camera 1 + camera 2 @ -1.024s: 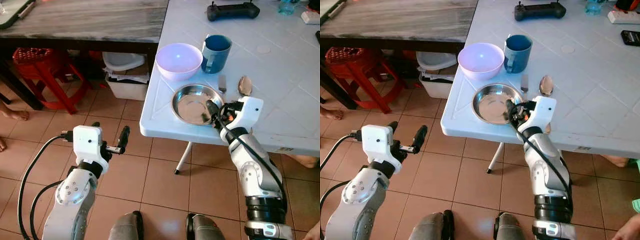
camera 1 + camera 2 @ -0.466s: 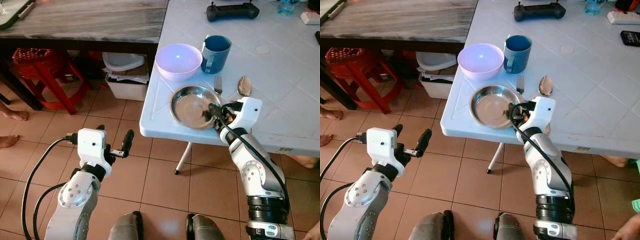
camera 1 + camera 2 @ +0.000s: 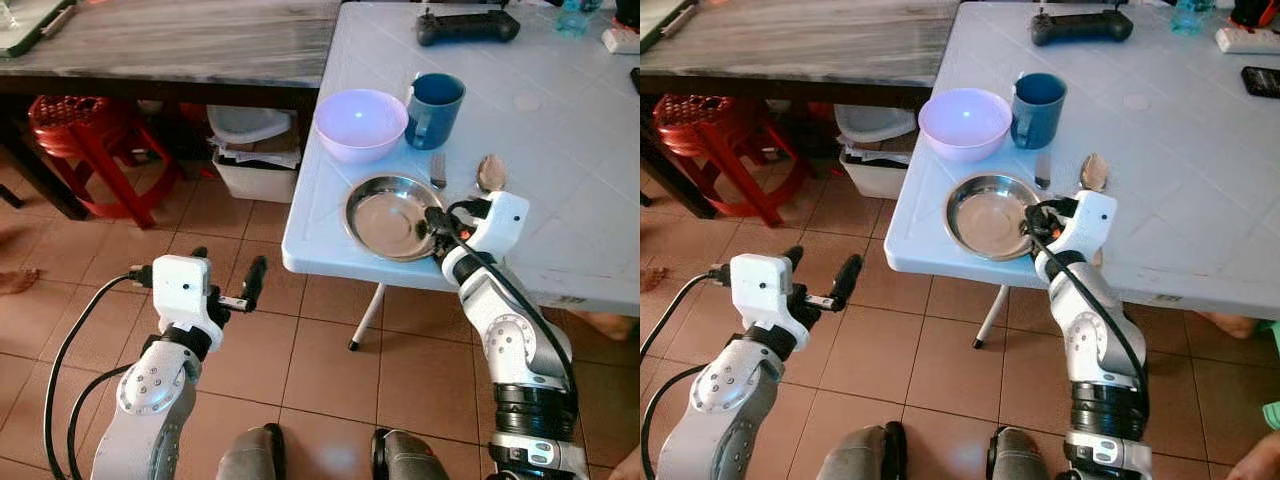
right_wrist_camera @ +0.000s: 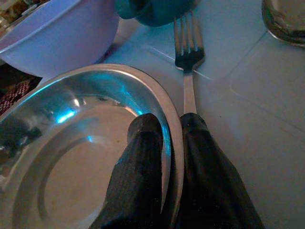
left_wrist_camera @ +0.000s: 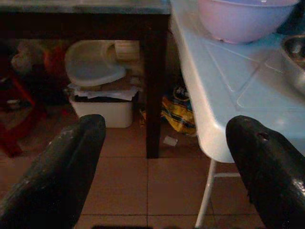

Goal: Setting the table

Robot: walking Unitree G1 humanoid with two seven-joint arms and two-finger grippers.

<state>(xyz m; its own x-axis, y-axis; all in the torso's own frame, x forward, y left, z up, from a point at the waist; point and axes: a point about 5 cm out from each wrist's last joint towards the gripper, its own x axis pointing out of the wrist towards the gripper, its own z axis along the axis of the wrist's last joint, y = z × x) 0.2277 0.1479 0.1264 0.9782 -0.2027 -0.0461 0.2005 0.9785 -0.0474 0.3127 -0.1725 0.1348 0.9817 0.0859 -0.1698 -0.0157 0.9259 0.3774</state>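
Steel plate [image 4: 86, 157], frame center, has its rim pinched by the right claw [image 4: 167, 125], likely for repositioning beside the fork [image 4: 188, 57].

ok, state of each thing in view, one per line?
right pincer: shut on the steel plate's rim, one finger inside, one outside
steel plate: empty, at the table's near edge
left pincer: open, holding nothing, above the floor
purple bowl: upright
blue mug: upright
fork: flat beside the plate
spoon: flat on the table
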